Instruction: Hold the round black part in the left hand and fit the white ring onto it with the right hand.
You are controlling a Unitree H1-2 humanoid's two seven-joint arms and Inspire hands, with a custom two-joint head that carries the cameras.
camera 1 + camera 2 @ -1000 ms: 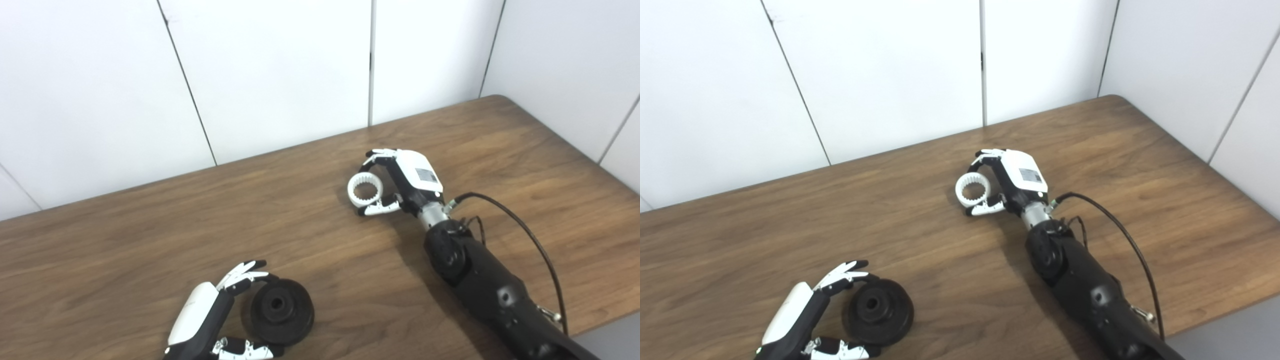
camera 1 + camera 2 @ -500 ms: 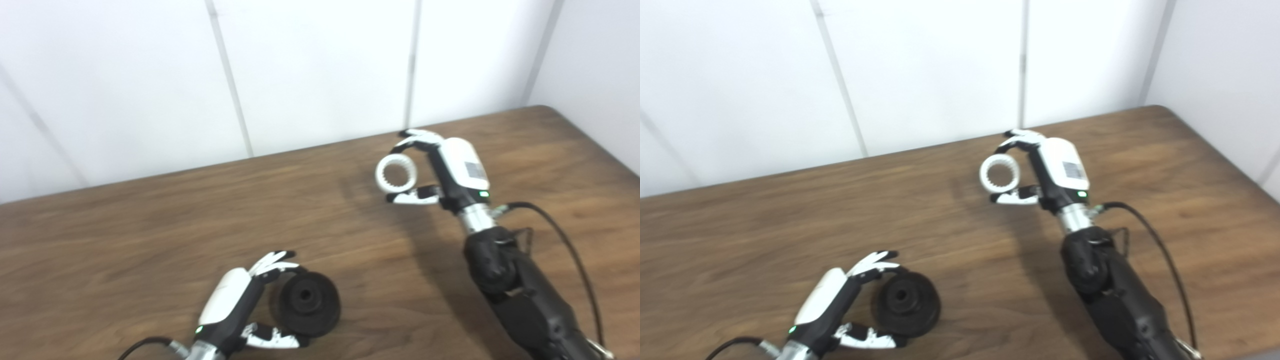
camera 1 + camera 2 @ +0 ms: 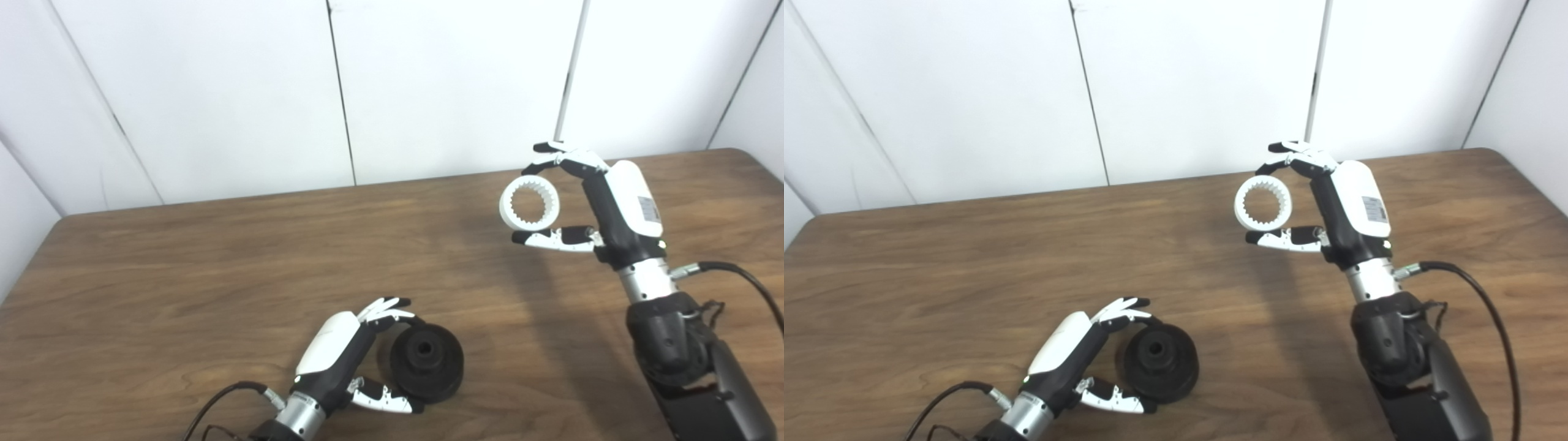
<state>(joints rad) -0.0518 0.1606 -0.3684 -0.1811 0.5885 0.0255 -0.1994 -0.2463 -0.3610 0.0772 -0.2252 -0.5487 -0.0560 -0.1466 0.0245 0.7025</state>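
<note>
the round black part (image 3: 427, 370) sits on the table near its front edge, a thick matte disc with a raised hub and a dark centre hole, tipped a little toward the camera. the left hand (image 3: 339, 358) cups it, fingers over the top edge and thumb under the lower edge, closed on it; its underside is hidden. well apart to the right, the white ring (image 3: 529, 203) (smooth outside, toothed inside) is raised above the table, pinched between the fingers and thumb of the right hand (image 3: 603, 203). both forearms are cut off at the bottom. the table (image 3: 184, 269) is dark wood-grain, backed by plain white wall panels (image 3: 214, 92) with dark seams.
</note>
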